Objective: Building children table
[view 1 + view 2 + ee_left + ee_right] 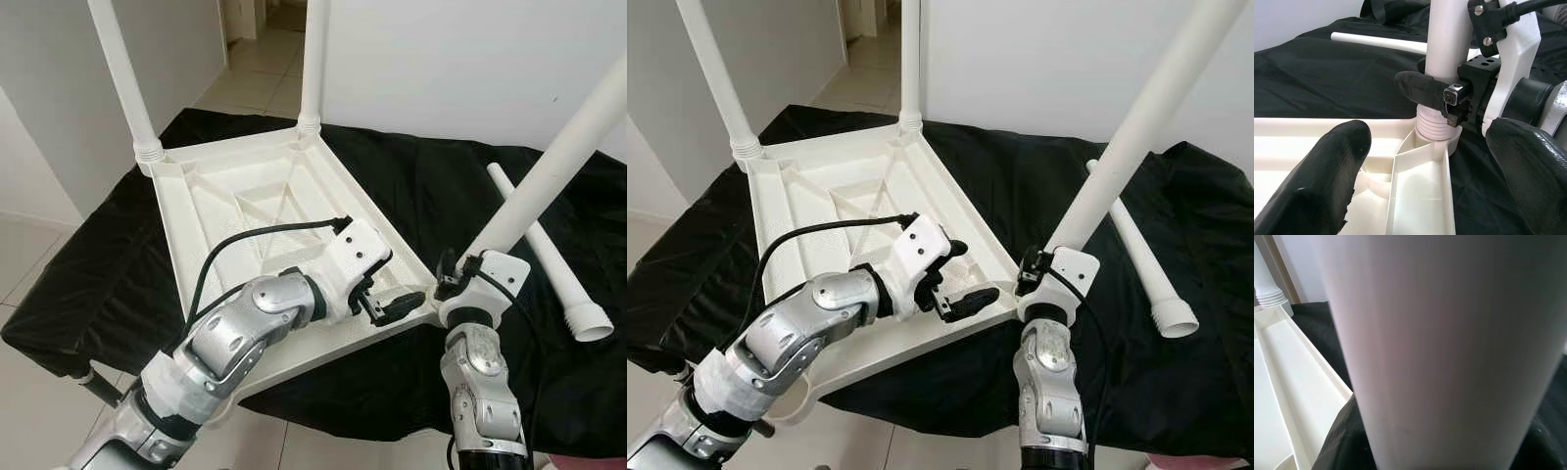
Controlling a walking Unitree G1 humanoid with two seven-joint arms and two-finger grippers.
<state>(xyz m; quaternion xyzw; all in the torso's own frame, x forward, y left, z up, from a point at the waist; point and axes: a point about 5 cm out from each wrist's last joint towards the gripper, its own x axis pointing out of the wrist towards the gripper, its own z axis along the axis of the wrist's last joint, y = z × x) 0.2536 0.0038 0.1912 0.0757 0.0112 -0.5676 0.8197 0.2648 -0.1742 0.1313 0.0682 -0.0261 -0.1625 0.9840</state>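
You see the white plastic table (284,211) upside down, three legs (558,162) standing in its corners, a fourth leg (549,255) lying loose beside it.

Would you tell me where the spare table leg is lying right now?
The spare leg lies on the black cloth to the robot's right, beyond the right gripper.

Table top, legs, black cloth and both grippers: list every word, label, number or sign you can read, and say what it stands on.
None: no readable text on the upturned table top, the leg held by the right gripper, the loose leg, the black cloth or the left gripper.
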